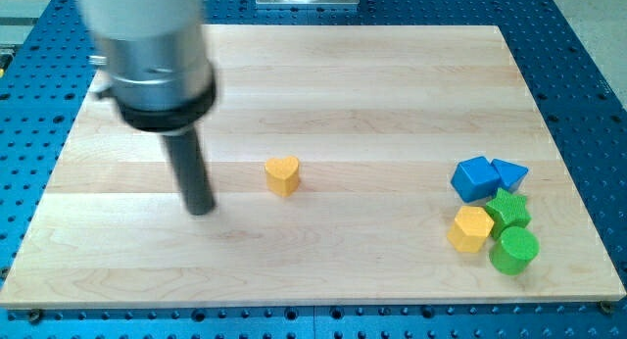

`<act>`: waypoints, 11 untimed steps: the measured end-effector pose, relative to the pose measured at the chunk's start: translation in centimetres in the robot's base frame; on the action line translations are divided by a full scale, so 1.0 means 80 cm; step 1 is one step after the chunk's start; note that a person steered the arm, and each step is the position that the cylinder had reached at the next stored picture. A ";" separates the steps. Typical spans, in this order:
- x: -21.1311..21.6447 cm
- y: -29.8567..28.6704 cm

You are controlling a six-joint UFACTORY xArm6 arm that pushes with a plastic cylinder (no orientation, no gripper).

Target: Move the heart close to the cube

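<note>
A yellow heart block point(282, 174) lies near the middle of the wooden board point(323, 74). A blue cube point(475, 177) lies at the view's right, in a cluster of blocks. My tip point(201, 210) rests on the board to the left of the heart and slightly lower in the view, apart from it. The cube is far to the right of both the heart and my tip.
Around the blue cube lie a blue triangular block point(509, 172), a green star-like block point(508, 211), a yellow hexagonal block point(471, 228) and a green cylinder point(514, 250). The arm's grey body point(152, 45) hangs over the board's upper left.
</note>
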State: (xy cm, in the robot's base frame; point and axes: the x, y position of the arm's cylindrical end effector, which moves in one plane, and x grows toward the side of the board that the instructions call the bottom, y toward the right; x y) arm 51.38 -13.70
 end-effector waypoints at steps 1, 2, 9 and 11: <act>-0.026 0.050; -0.030 0.165; -0.024 0.254; -0.002 0.338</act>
